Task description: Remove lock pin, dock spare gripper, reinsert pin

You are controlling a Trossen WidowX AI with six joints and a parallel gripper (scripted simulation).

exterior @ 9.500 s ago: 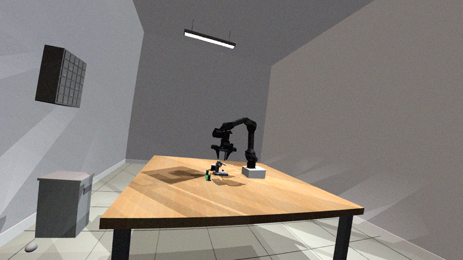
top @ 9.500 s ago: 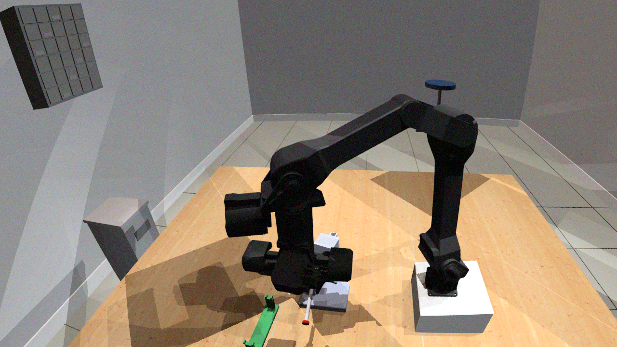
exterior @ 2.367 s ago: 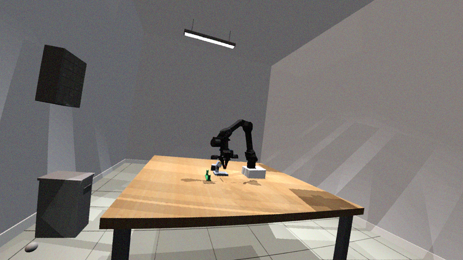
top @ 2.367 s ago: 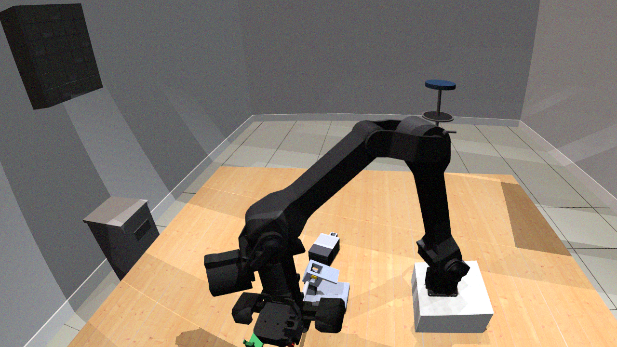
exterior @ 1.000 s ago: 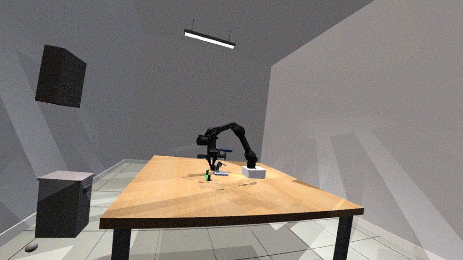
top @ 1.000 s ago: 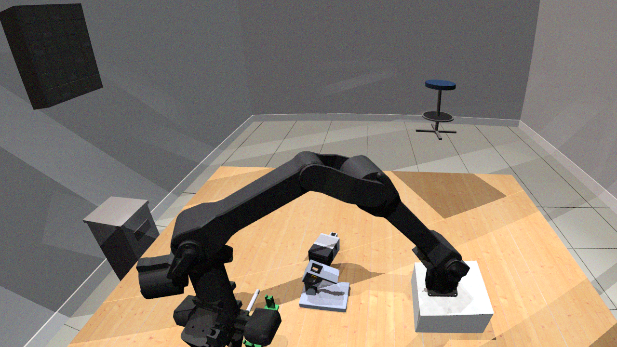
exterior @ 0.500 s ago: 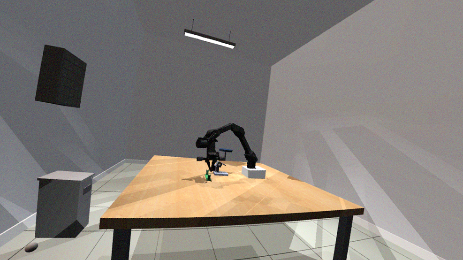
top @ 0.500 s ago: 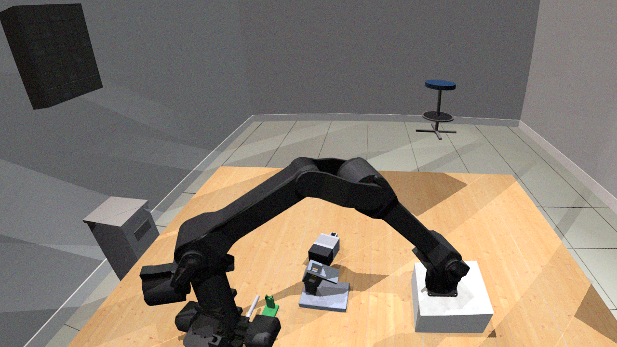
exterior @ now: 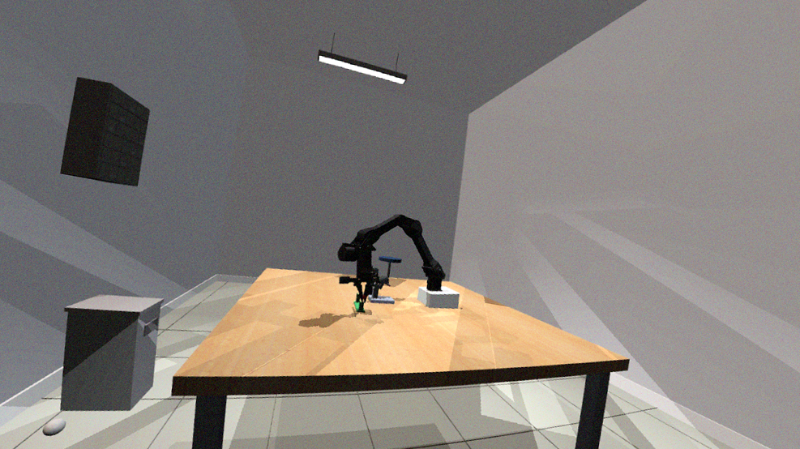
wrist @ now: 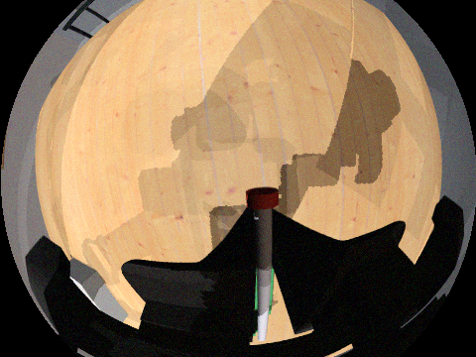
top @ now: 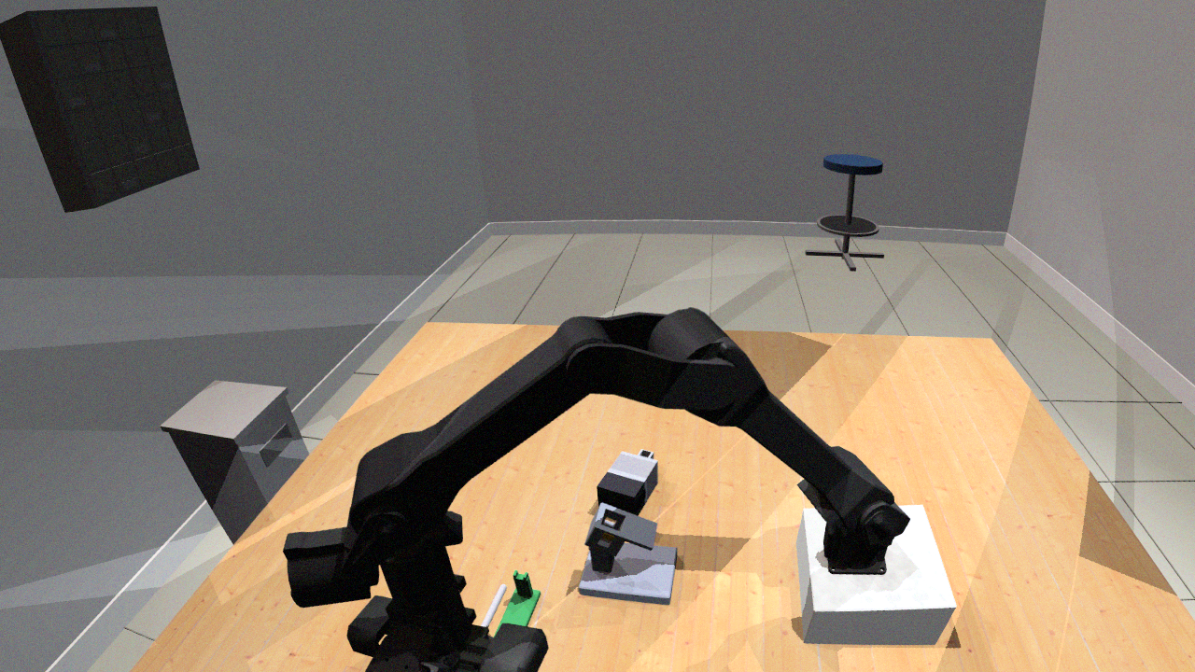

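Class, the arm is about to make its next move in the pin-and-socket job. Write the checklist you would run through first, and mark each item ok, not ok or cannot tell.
1. Lock pin gripped: ok, the gripper is shut on its shaft.
2. Pin out of the socket: ok, the pin is away from the mount, near the green pad.
3. Spare gripper docked: not ok, it lies on the table behind the mount.
4. Pin clear of the green pad: cannot tell.
5. Fingers open, arm touching nothing: not ok, the pin is held.
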